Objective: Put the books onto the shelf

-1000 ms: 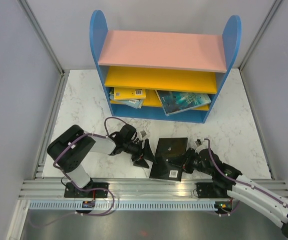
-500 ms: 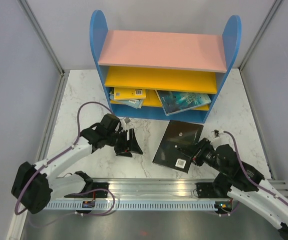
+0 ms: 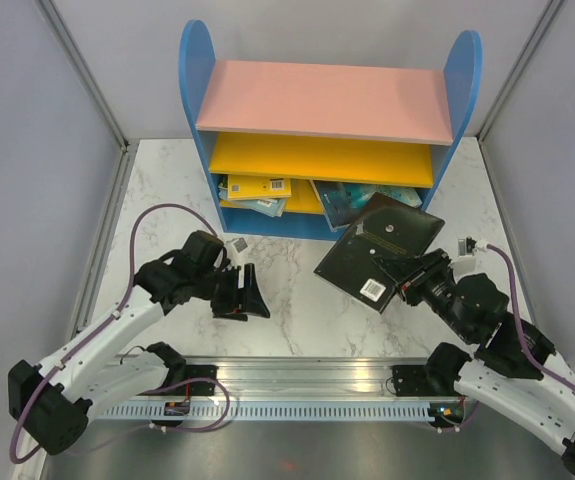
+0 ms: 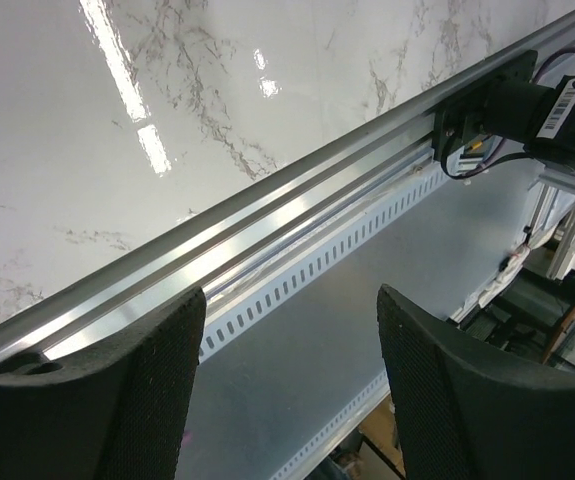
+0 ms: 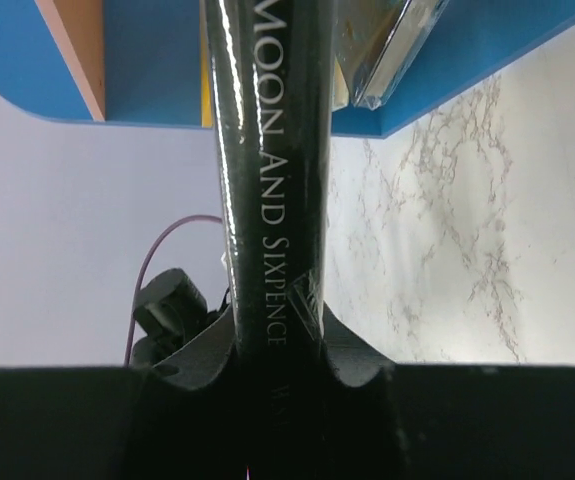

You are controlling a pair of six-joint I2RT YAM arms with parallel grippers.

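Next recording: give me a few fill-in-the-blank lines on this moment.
The right claw grips a ____ book.
The left claw is open, holding ____.
The top board of the shelf is ____.
The held book's spine reads "Moon and ____".
Missing: black; nothing; pink; Sixpence.

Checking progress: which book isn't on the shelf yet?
The black book, clamped in the right gripper in front of the shelf; the yellow book and teal book lie inside.

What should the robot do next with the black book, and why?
Probably slide the black book forward into the bottom compartment of the shelf: it is already gripped and lifted, tilted just in front of that opening, where the teal book already lies.
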